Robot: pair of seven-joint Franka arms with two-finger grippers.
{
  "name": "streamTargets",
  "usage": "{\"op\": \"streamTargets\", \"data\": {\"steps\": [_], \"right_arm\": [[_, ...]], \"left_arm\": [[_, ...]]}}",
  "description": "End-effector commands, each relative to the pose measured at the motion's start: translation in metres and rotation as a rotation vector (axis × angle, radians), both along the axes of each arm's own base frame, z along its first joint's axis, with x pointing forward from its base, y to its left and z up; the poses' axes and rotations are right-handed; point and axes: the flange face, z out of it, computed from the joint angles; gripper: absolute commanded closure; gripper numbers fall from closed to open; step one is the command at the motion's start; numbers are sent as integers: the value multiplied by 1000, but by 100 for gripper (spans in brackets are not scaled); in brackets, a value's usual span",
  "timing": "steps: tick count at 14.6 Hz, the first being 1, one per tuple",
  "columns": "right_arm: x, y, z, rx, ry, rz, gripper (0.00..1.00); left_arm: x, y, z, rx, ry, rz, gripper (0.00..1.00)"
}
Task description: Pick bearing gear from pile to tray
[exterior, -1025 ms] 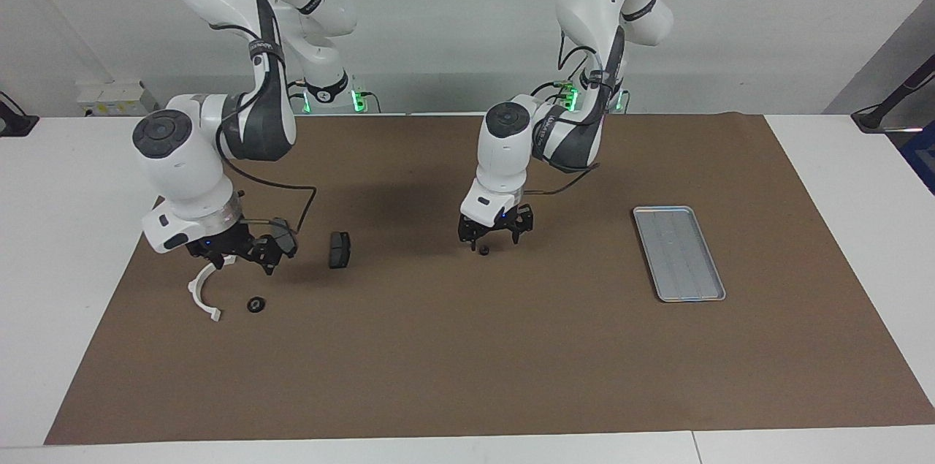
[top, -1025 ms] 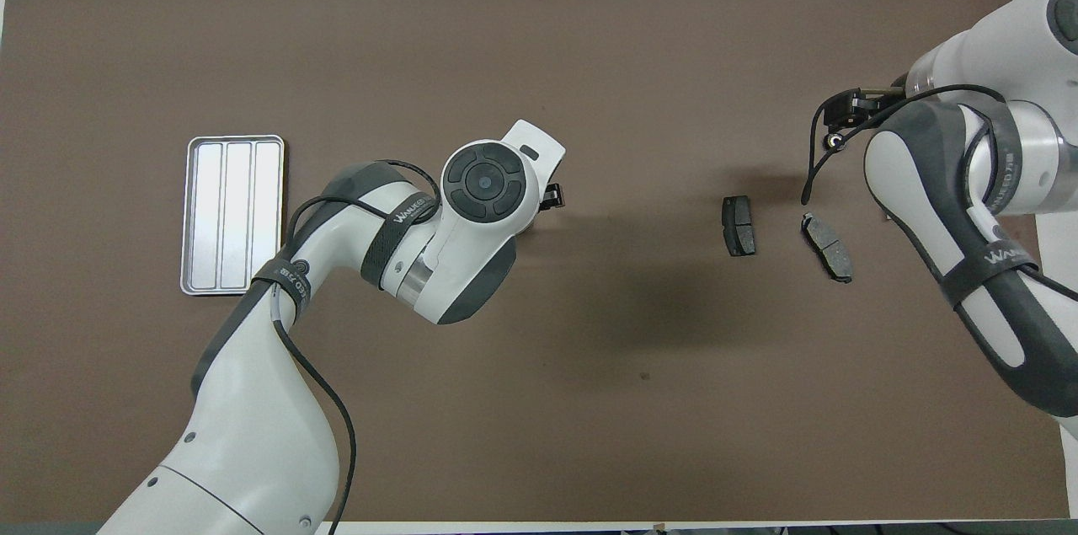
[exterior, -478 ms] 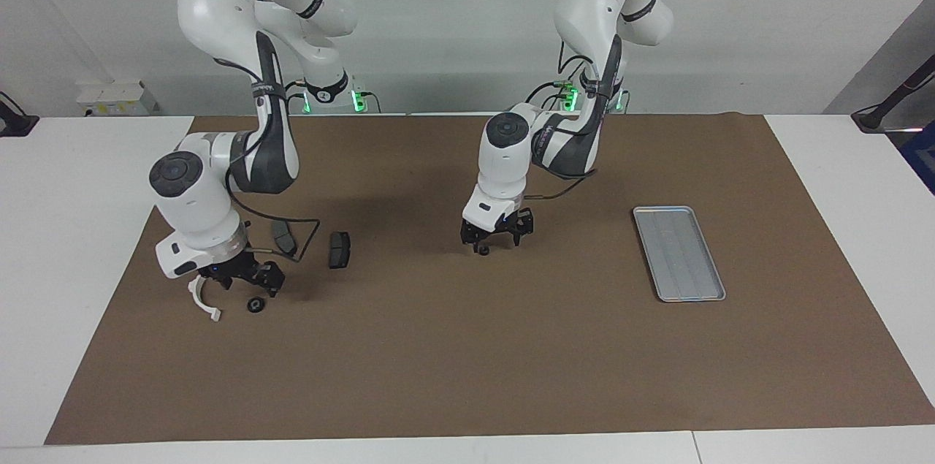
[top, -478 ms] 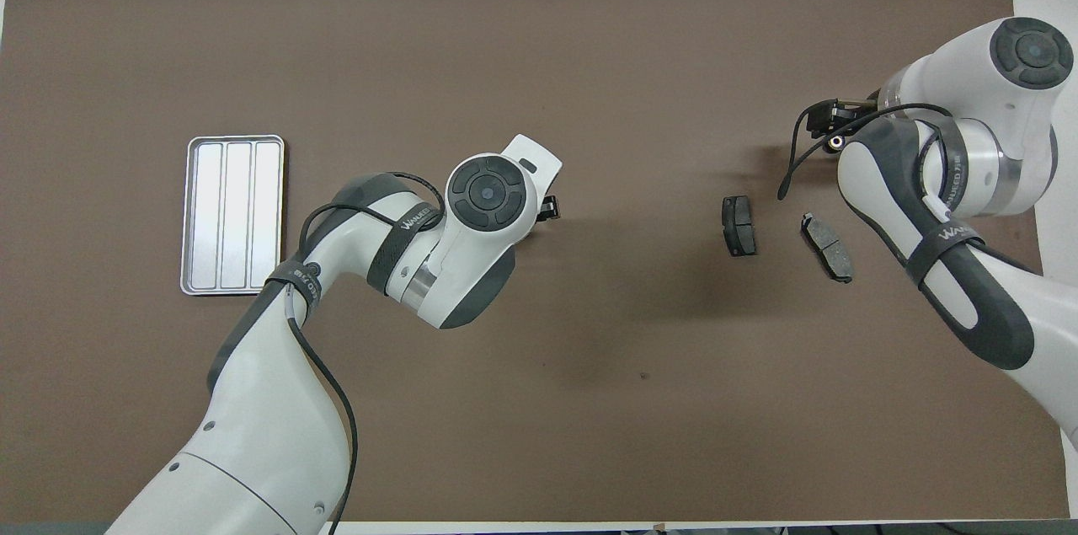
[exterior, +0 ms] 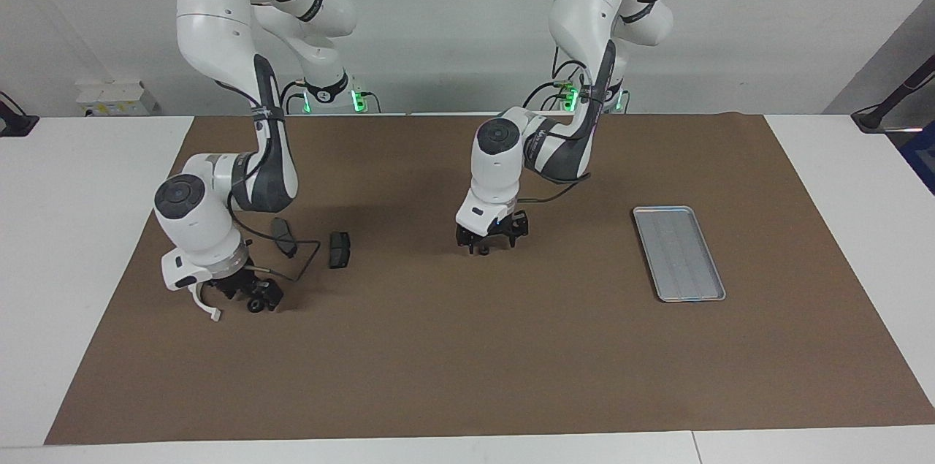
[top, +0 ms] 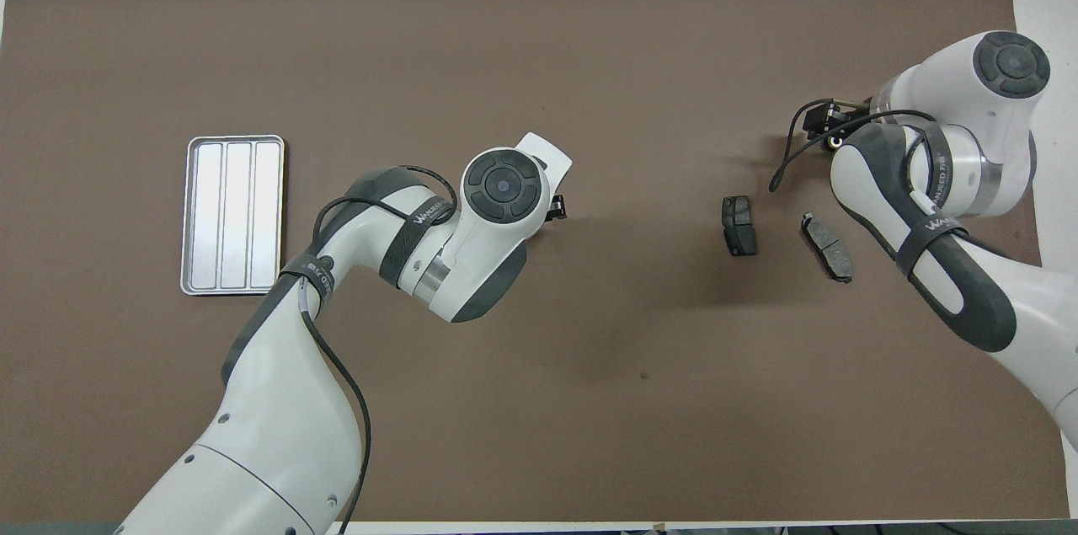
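Gear [exterior: 255, 304], small, black, round, lies flat on the mat near the right arm's end, just beside the white arc [exterior: 204, 305].

Right gripper [exterior: 252, 297]: jaws spread, now down at mat level straddling the gear; a second ago it hung higher, over the arc and nearer the pads. No contact confirmed. Judgement: descent finished, closing comes next.

Left gripper [exterior: 488, 241]: jaws spread, low over mid-mat around a second small black piece [exterior: 483, 250]; it too has dropped in the last second.

Orientation: gear is a ring lying face up, axis vertical; no long axis, so no pointing direction. Any approach angle serves.

Outward: two pads [top: 739, 225] lie toward the robots from the gear. Tray [exterior: 678, 252] sits well apart, toward the left arm's end, nothing visible in it.
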Motion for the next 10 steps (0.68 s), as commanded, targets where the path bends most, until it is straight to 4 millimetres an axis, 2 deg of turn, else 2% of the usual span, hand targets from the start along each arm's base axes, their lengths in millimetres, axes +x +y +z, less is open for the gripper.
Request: {"op": "streamTargets", "data": {"steps": [1, 5, 6, 7, 8, 9, 10], "right_arm": [[3, 0, -4, 13, -3, -45, 2], [3, 1, -9, 16, 11, -81, 3], [2, 2, -10, 16, 12, -80, 4], [2, 3, -10, 16, 15, -78, 5], [2, 4, -10, 16, 17, -77, 6], [2, 4, -10, 16, 19, -77, 9], [2, 4, -10, 15, 19, -75, 12]], "left_arm": [[5, -5, -7, 37, -2, -5, 5], [7, -7, -7, 41, -7, -9, 6], [7, -7, -6, 41, -7, -9, 9], [7, -7, -6, 41, -7, -9, 17], [7, -7, -7, 45, -1, -8, 30], [6, -6, -8, 52, 10, -5, 53], [5, -7, -9, 47, 20, 1, 81]]}}
